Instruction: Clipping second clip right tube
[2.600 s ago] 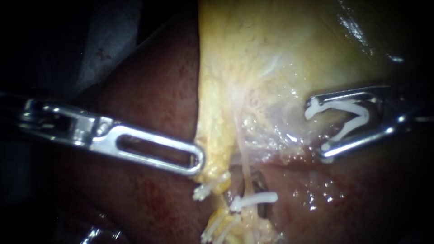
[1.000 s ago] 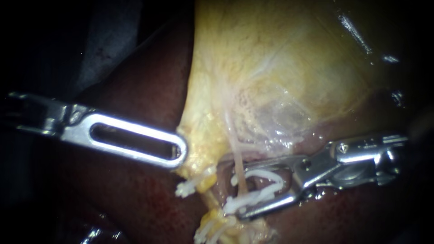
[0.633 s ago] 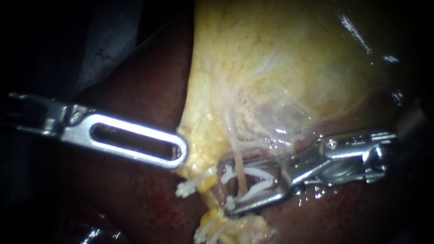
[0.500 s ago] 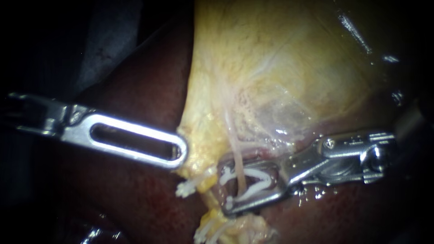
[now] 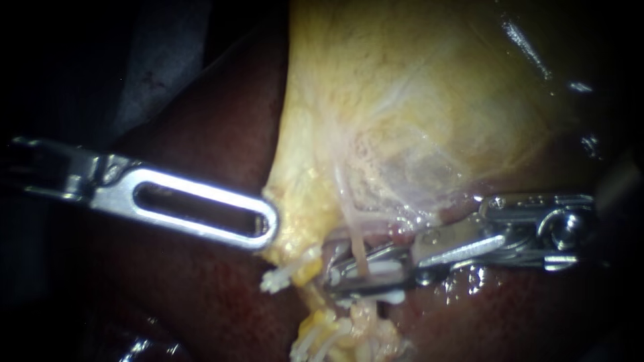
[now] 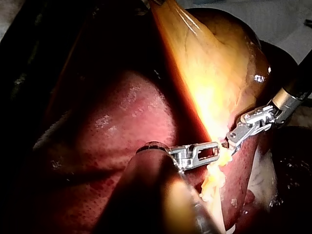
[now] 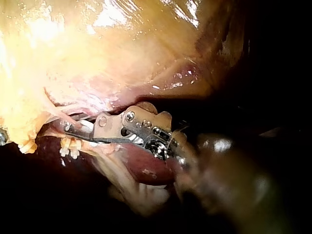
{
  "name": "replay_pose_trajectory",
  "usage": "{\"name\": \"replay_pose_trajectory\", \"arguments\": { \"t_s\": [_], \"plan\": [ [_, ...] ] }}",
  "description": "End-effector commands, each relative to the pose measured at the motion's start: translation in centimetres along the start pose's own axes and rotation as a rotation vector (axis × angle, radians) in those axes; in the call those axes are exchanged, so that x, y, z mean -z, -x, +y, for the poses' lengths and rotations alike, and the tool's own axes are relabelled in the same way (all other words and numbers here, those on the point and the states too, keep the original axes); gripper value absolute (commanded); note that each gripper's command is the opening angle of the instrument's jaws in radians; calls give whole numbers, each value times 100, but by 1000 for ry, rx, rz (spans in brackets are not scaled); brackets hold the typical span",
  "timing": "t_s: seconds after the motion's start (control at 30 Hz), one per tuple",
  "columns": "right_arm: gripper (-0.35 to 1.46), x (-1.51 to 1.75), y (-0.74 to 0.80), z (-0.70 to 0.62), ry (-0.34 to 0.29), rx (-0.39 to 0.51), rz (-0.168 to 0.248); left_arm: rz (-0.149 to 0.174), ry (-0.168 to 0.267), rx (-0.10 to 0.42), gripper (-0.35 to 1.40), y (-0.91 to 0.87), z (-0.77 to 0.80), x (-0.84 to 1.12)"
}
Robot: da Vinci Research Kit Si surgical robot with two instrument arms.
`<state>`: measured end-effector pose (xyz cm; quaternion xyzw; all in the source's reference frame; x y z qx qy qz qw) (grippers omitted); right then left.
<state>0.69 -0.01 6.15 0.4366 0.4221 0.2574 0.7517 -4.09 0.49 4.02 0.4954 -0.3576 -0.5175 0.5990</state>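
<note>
We judge the step in hand to be the squeeze itself. The right instrument (image 5: 339, 275) has its jaws drawn narrow, pressing from both sides on a white clip (image 5: 382, 268) that crosses the right tube (image 5: 353, 234). That tube is the thin pale strand running down from the yellow tissue (image 5: 302, 201) below the gallbladder (image 5: 402, 87) and into the jaws. A seated clip (image 5: 394, 295) shows just under the jaws, on the liver (image 5: 201, 302) side. More white clips (image 5: 278, 278) sit on the stump beside the tube. The left instrument (image 5: 267, 228) has its jaws closed on the edge of the yellow tissue, which runs taut toward it. We cannot see whether the clip's ends have latched — the jaws hide them. The next move, in our view, calls for finishing the squeeze, then opening the jaws gently and backing straight out along the shaft without dragging the tube, while the left instrument holds its pull steady.
</note>
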Motion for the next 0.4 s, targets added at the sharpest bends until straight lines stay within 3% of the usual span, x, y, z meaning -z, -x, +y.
{"name": "replay_pose_trajectory", "arguments": {
  "t_s": [0.03,0.4],
  "plan": [
    [-28,0,0,-1,-1,-6,0,0,0,0,-35,0,0,0],
    [-28,-1,1,-1,-7,-16,-5,-1,0,0,-35,0,0,-1]
  ]
}}
